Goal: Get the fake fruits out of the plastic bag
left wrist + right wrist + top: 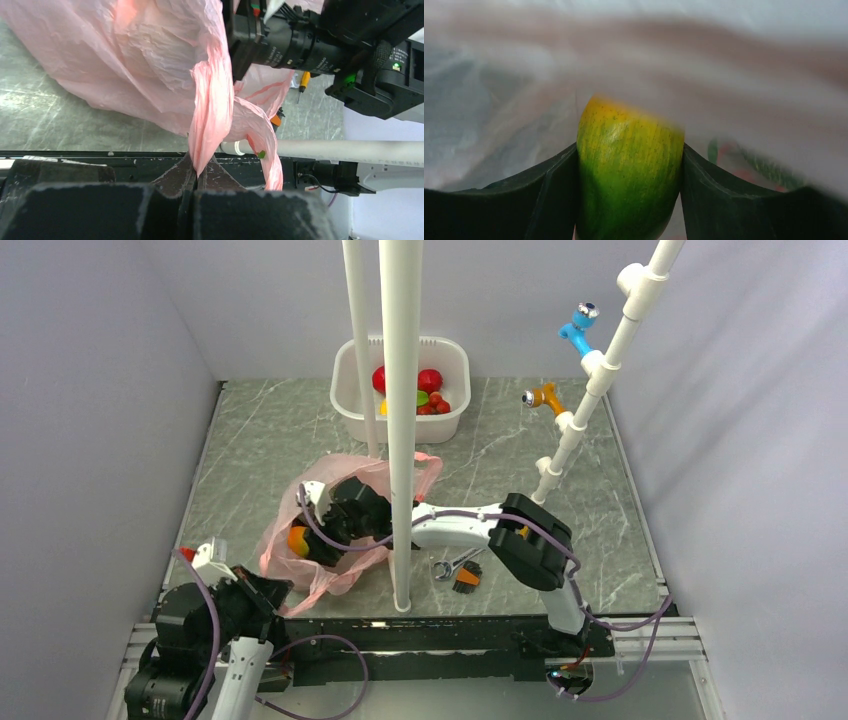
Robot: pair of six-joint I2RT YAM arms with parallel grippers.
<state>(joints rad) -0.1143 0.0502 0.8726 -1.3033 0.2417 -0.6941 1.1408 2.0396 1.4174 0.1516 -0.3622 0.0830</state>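
R gripper (629, 152) clamps a green-yellow fruit (629, 175) inside the pink bag (150, 60); L gripper (196, 176) pinches its film. Next, you lift fruit clear

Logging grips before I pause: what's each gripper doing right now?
Left gripper: closed on the plastic bag.
Right gripper: closed on a green-yellow fake fruit inside the bag.

The plastic bag (275, 545) lies on the counter (270, 430) toward 8 o'clock from its centre. A tub (440, 425) sits at 12 o'clock by the back edge, just behind the bag, with fake fruits (430, 380) inside it. The right fingers (549, 200) are inside the bag, with one fake fruit (629, 165) between them. The left fingers (172, 182), at 7 o'clock, pinch the bag's near edge. Hand tools (455, 568) lie at the bag's 3 o'clock.
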